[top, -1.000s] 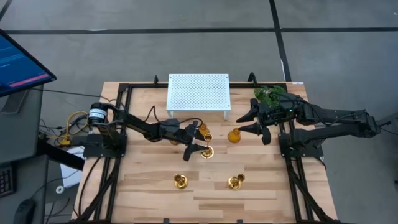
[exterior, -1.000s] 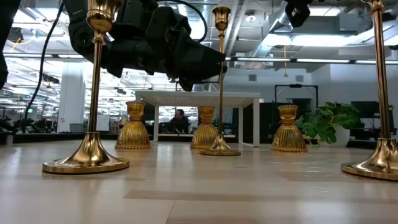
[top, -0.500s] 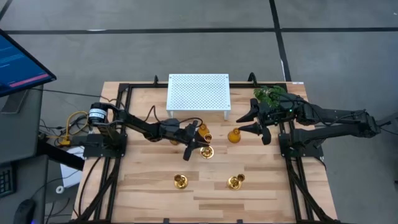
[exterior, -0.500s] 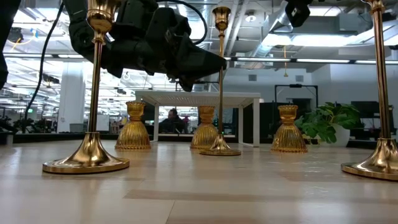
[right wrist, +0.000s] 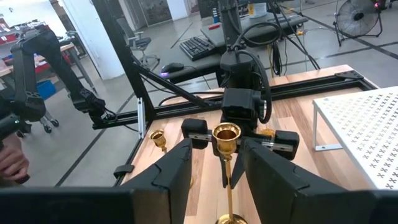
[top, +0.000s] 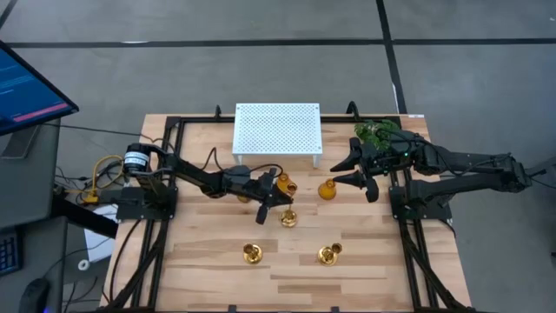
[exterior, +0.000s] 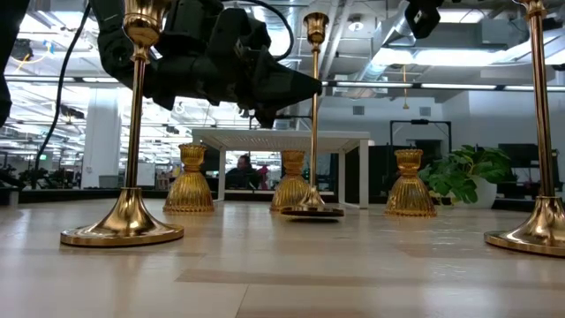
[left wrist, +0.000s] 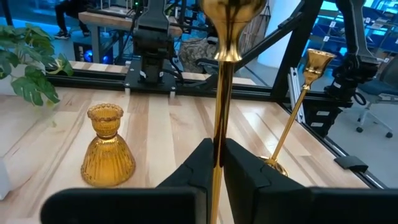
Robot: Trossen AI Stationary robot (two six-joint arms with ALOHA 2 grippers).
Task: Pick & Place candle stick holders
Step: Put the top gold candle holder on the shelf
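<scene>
- the left pincer (top: 276,202) is clamped on the thin stem of a brass candlestick (exterior: 313,115) near the middle of the table (top: 208,261); in the low view its round base hangs just clear of the wood, slightly tilted.
- risk: the grip sits on a smooth, narrow stem, so the candlestick could swivel or slide between the fingers (left wrist: 245,171), and the heavy base would swing it off upright.
- risk: an amber holder (top: 283,184) stands just beside the lifted piece; a sideways move could knock it.
- risk: if set down while tilted, the base may land on its edge and topple.
- two more brass candlesticks stand nearer the front edge, a left one (top: 252,253) and a right one (top: 329,254); a low carry over them could clip their tall cups.
- the right pincer (top: 354,169) hangs with fingers apart, holding nothing, just beside another amber holder (top: 327,189) and near the plant (top: 379,133); a careless reach could bump either.
- a white perforated stand (top: 277,128) sits at the back; the third amber holder (exterior: 191,182) shows partly under the left arm in the high view.
</scene>
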